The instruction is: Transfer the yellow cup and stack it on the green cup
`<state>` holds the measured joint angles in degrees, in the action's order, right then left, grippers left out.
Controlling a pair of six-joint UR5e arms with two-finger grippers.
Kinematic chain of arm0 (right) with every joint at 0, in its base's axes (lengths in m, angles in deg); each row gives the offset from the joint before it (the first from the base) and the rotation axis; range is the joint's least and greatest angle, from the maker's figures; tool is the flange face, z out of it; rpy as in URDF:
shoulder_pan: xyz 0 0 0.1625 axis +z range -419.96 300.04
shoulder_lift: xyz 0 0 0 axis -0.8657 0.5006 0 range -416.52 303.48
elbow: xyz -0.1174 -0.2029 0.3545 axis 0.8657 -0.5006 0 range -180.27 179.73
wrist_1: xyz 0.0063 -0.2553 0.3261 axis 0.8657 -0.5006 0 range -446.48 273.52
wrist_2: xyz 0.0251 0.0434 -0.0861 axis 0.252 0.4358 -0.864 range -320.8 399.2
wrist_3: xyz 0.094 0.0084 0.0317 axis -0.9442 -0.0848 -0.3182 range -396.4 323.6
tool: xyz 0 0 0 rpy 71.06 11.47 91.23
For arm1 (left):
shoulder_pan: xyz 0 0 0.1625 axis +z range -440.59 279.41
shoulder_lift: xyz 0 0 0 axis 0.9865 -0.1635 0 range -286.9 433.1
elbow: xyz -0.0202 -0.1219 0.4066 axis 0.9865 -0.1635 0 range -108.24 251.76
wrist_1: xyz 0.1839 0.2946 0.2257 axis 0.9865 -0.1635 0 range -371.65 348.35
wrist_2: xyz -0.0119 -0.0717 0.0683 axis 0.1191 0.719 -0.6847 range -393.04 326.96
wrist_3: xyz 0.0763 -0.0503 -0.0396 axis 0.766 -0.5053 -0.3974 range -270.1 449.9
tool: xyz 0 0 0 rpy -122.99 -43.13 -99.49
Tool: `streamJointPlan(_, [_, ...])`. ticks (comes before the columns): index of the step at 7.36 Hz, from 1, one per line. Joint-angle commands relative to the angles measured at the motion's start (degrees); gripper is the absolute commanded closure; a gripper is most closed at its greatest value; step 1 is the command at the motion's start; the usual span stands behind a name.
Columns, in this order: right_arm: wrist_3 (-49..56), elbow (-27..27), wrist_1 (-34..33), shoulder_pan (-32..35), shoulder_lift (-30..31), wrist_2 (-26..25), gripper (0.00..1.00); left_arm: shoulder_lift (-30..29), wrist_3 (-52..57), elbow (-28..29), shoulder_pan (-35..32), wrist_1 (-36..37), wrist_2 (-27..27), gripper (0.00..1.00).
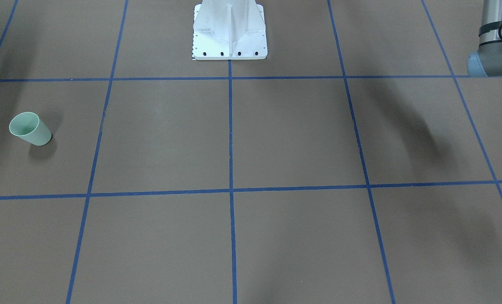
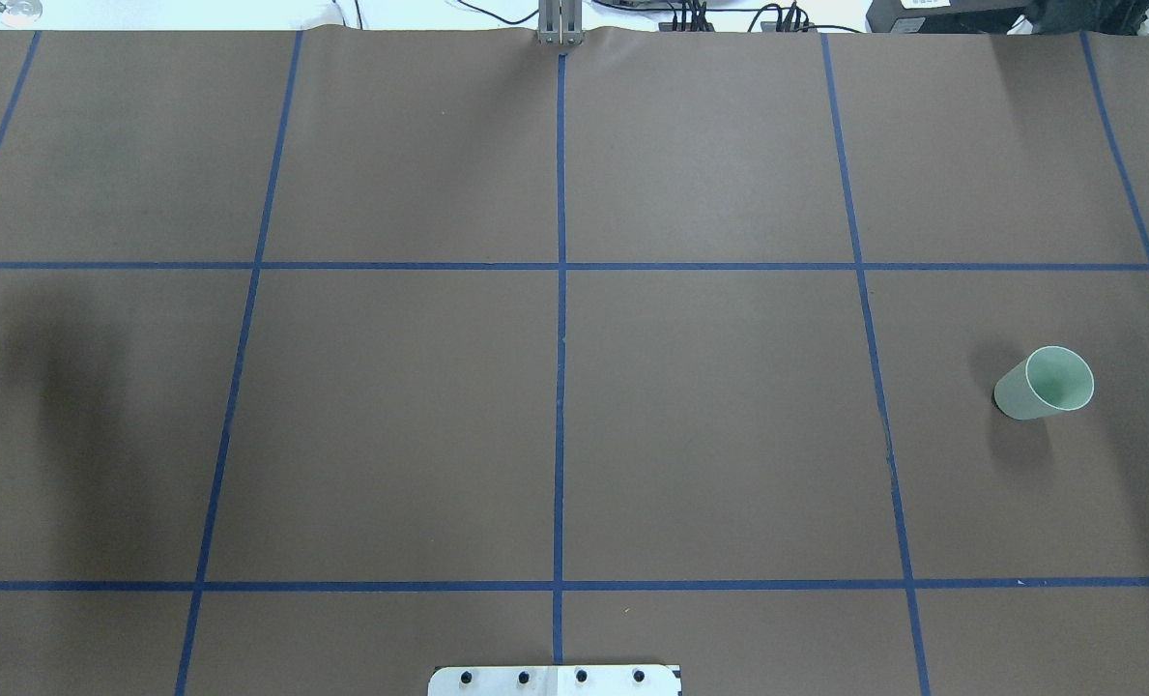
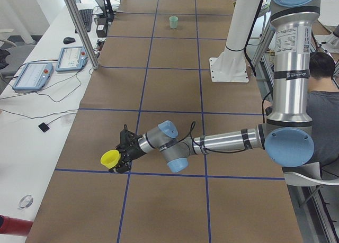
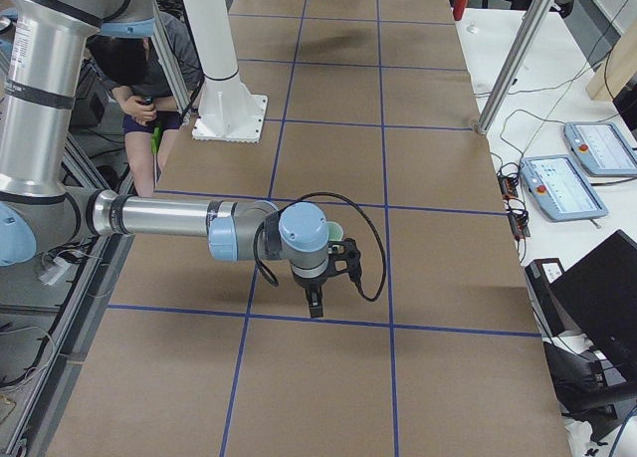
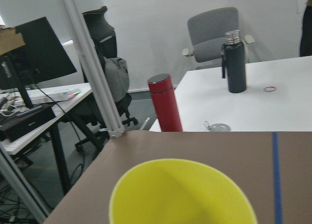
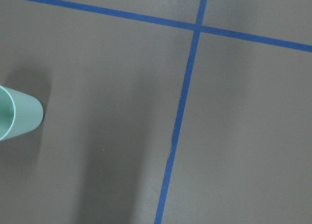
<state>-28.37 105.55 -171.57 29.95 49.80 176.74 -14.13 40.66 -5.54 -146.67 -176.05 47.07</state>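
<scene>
Now, front: green cup (image 1: 30, 129) upright on brown paper (image 1: 297, 135), blue tape grid | overhead: cup far right | left side: yellow cup (image 3: 110, 159) at left gripper (image 3: 123, 155), low over table end, jaws cannot tell | right side: right gripper (image 4: 315, 306) near green cup, jaws cannot tell | left wrist: red flask (image 5: 165, 103), grey chair (image 5: 214, 31) beyond.

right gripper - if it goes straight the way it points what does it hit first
Most likely the bare table: the right gripper points down at it, with the green cup off at the wrist view's edge, seemingly out of line.
</scene>
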Motion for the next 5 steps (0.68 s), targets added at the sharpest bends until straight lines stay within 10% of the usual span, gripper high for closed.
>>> streamJointPlan(1, [0.40, 0.17, 0.10, 0.00, -0.15, 1.23, 0.00, -0.04, 7.17, -4.76, -0.02, -5.21, 9.58, 1.00])
streamJointPlan(5, [0.58, 0.53, 0.10, 0.00, -0.59, 1.58, 0.00, -1.09, 8.99, -12.76, 0.25, -12.61, 27.34, 1.00])
